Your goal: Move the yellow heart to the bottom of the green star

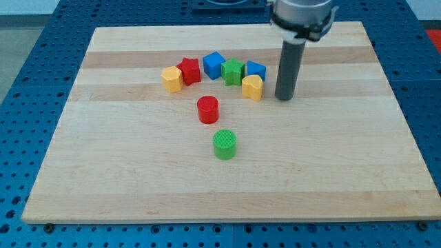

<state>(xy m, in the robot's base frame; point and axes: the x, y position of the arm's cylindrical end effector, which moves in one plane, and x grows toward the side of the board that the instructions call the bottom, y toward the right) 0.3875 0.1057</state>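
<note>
The tip [284, 98] sits bare, gripping nothing, just right of the yellow heart [252, 87], below the green star [233, 71]

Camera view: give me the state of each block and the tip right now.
yellow heart: below-right of the green star, touching or nearly
green star: between two blue blocks
red star: beside yellow block
red cylinder: alone
green cylinder: alone
my tip: right of heart, apart
</note>
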